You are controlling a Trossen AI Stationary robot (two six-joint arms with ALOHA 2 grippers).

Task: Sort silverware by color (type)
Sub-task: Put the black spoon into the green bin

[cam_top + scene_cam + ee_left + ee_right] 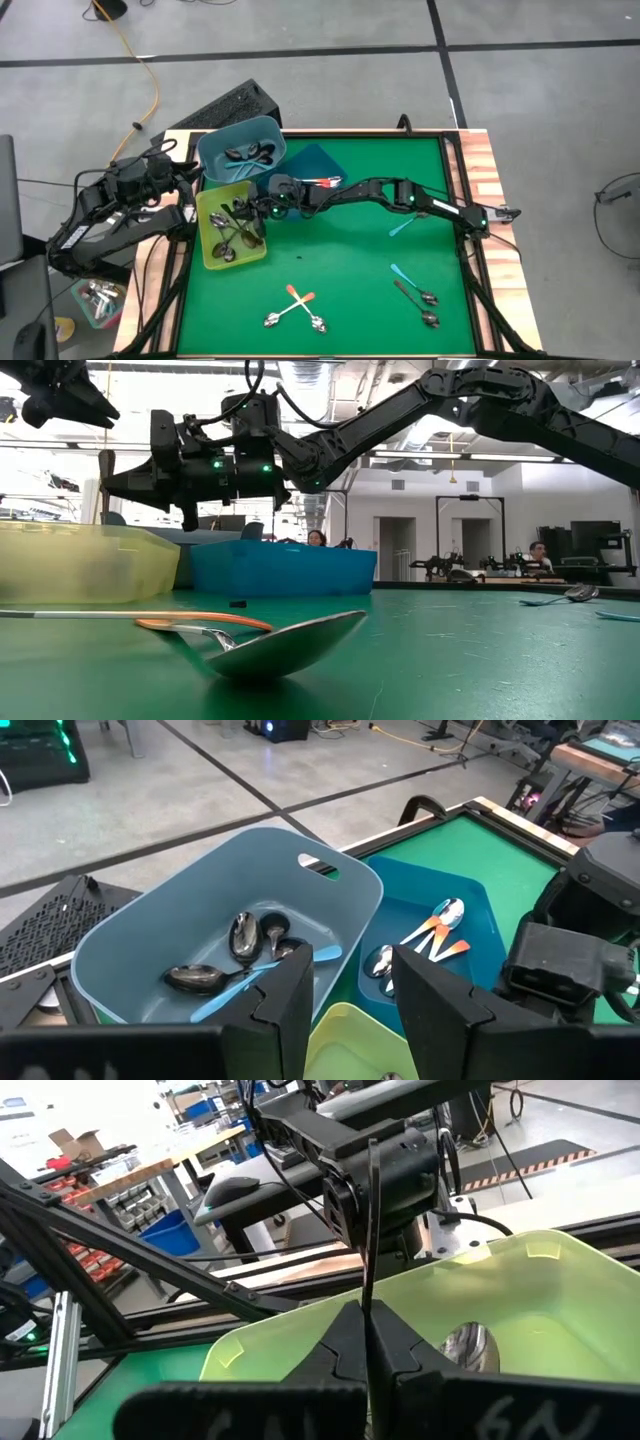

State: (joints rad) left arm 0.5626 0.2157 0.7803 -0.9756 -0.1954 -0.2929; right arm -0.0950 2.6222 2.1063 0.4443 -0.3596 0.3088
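Observation:
My right gripper (243, 208) reaches in from the table's right and hangs over the yellow-green bin (215, 250), shut on a thin dark-metal spoon (370, 1220). That bin holds several silver spoons (232, 232). The light blue bin (225, 140) holds blue-handled spoons (250, 982). The dark teal tray (318, 160) holds orange-handled spoons (432, 935). My left gripper (350, 1010) waits open above the bins at the table's far left corner, with nothing between its fingers. Loose on the green mat lie two crossed orange spoons (296, 306), two blue ones (402, 228) (400, 272) and one dark silver one (425, 297) (430, 319). My right gripper pinches the spoon's thin handle (369, 1285) between the free ends of its two fingers. The fingers lie about level, coming from the table's right side, across the handle. The spoon stands upright above the fingertips, seen edge-on, lifted clear over the yellow-green bin.
A dark perforated box (235, 105) sits beyond the table's far left corner. Raised rails and wooden edging (478, 160) border the mat. An orange-handled spoon (280, 645) lies close to the low camera. People sit in the room beyond (317, 539).

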